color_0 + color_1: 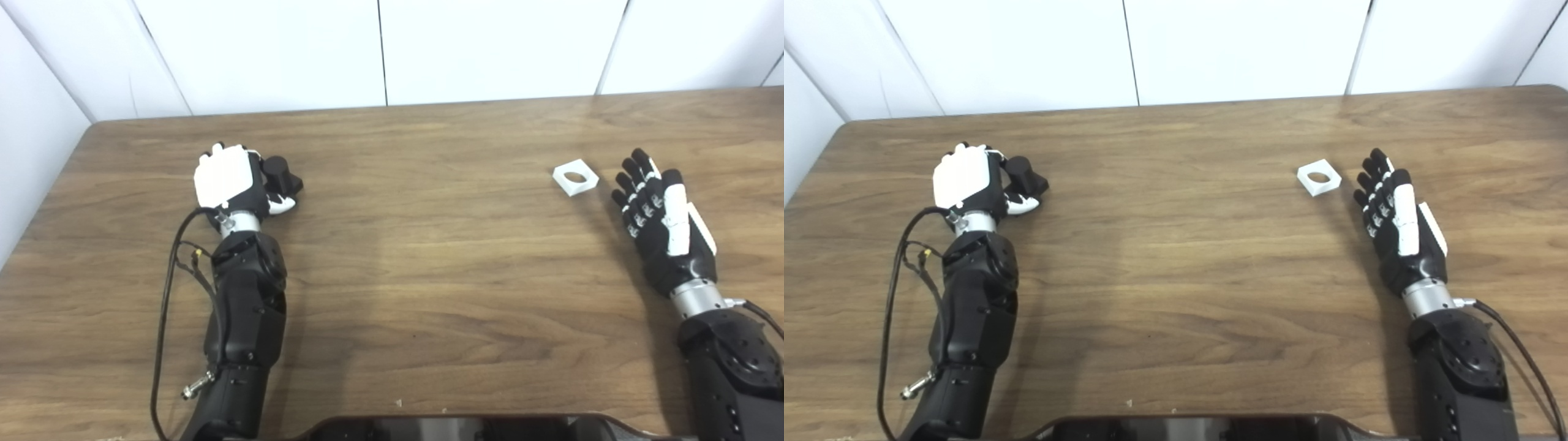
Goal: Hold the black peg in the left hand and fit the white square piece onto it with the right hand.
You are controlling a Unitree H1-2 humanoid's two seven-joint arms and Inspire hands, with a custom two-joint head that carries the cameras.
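The black peg (280, 174) sits at the left of the wooden table (416, 257), a short cylinder on a dark base. My left hand (236, 182) is curled around it from the left, fingers and thumb still partly open. The white square piece (575, 177), flat with a round hole, lies on the table at the right. My right hand (658, 214) hovers open just right of it, fingers spread and apart from the piece by a small gap. The same layout shows in the right eye view: peg (1024, 173), white piece (1319, 177).
White wall panels (380, 49) stand behind the table's far edge. A black cable (165, 306) loops beside my left forearm. A dark part of the robot's body (453, 427) fills the bottom edge.
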